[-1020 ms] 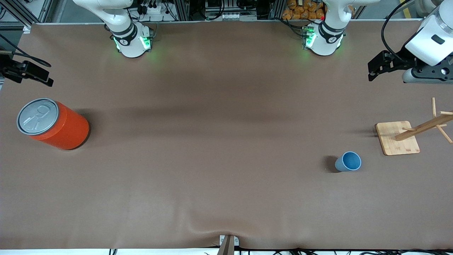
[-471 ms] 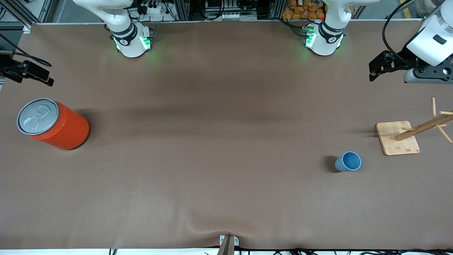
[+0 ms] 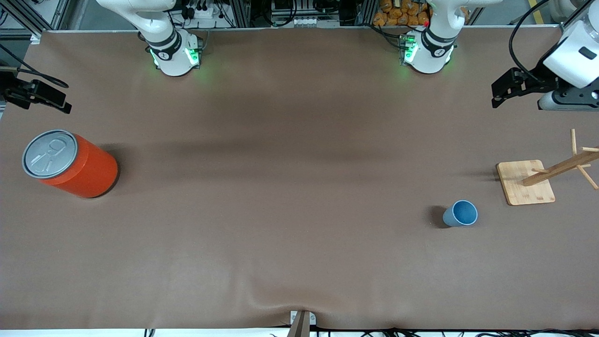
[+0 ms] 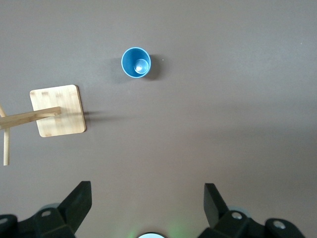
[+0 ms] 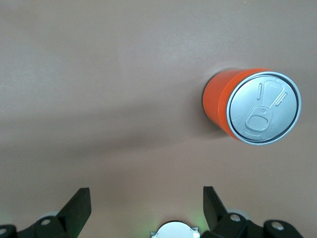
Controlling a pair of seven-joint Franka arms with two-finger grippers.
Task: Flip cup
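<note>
The cup is a small light-blue tumbler standing upright, mouth up, on the brown table toward the left arm's end. It also shows in the left wrist view, its darker blue inside visible. My left gripper is open and empty, high over the table's edge at the left arm's end, well apart from the cup; its fingers stand wide apart. My right gripper is open and empty, up in the air near the orange can.
A wooden peg stand on a square base stands beside the cup, a little farther from the front camera; it shows in the left wrist view. The big orange can with a grey pull-tab lid stands at the right arm's end.
My left gripper has drifted slightly outward toward the left arm's end of the table. The cup, can, stand and right gripper have not moved.
</note>
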